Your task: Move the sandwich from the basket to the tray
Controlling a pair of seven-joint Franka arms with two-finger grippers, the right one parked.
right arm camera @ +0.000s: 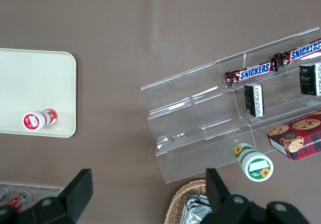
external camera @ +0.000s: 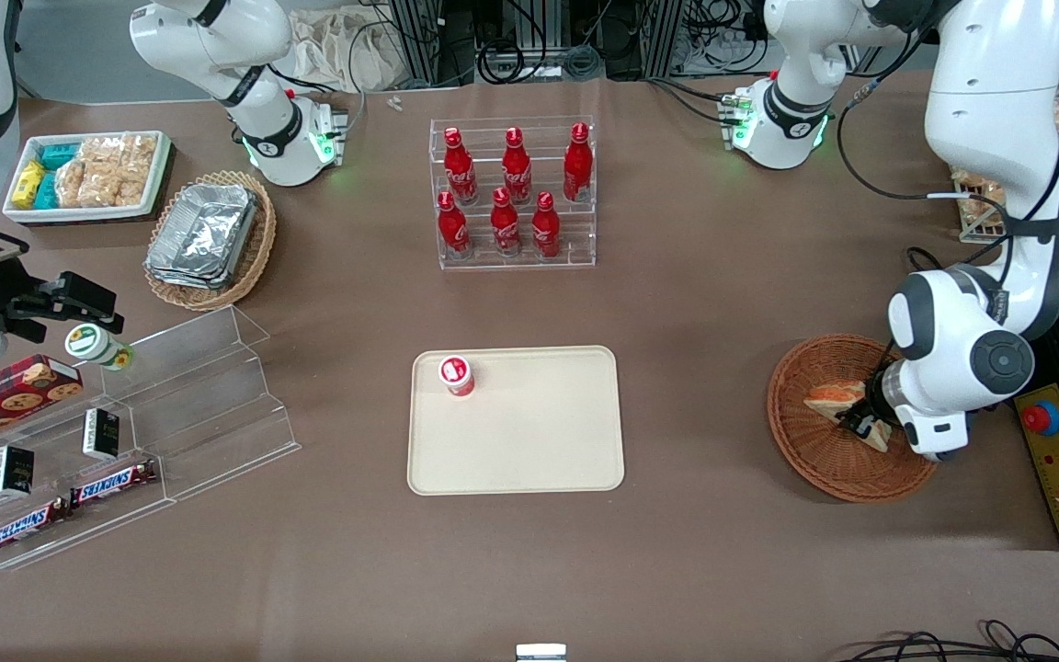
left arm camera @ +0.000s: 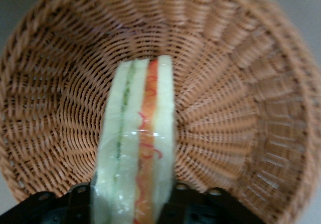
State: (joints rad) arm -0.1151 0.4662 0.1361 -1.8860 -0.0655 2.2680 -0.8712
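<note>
The sandwich (external camera: pixel 835 395), a white bread wedge with orange-red filling, is inside the round reddish-brown wicker basket (external camera: pixel 791 441) toward the working arm's end of the table. My left gripper (external camera: pixel 863 425) is down in the basket, with its fingers pressed on both flat sides of the sandwich. In the left wrist view the sandwich (left arm camera: pixel 138 143) stands between the black fingers of the gripper (left arm camera: pixel 133 204), over the basket's woven floor (left arm camera: pixel 225 83). The cream-beige tray (external camera: pixel 529 441) lies at the table's middle, apart from the basket; it also shows in the right wrist view (right arm camera: pixel 30 78).
A small red-capped container (external camera: pixel 457 375) stands on the tray's corner. A rack of red cola bottles (external camera: pixel 516 193) stands farther from the camera than the tray. A yellow box with a red stop button (external camera: pixel 1058 460) lies beside the basket. A clear acrylic shelf (external camera: pixel 189 386) with snacks is toward the parked arm's end.
</note>
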